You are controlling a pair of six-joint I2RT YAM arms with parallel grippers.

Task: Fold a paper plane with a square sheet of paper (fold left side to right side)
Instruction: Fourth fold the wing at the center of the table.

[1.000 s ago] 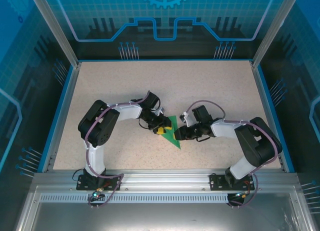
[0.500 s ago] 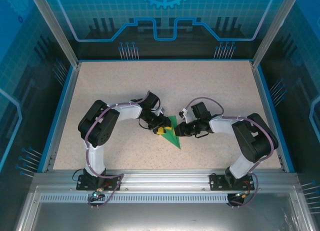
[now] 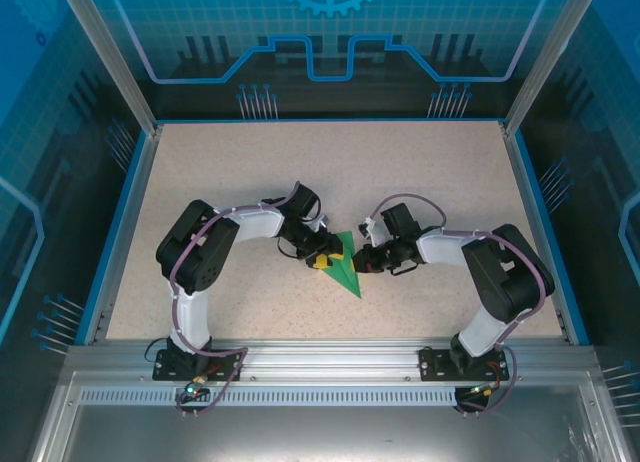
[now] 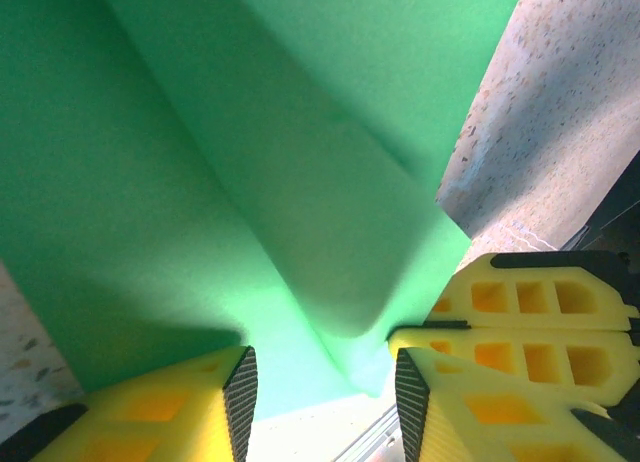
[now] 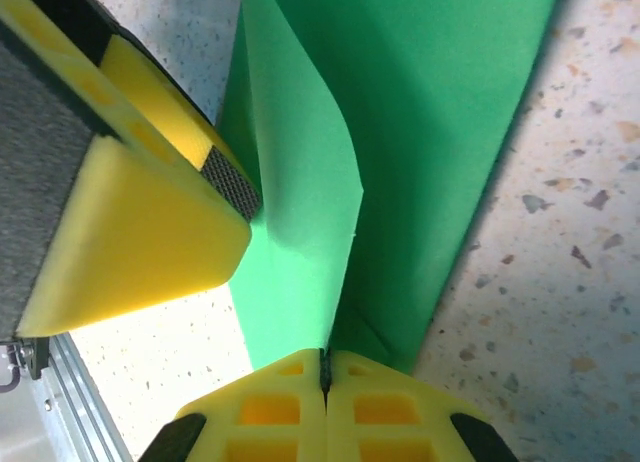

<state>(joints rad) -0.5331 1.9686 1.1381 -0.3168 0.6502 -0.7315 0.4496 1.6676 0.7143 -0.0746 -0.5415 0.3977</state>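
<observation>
Top view: paper plane lies mid table, its point toward the arm bases. Left gripper sits at its left edge, right gripper at its right edge.

Left wrist: left gripper is part open, jaws astride a raised fold of the green paper (nothing clamped).

Right wrist: right gripper is closed tight, pinching the raised flap's edge.
</observation>
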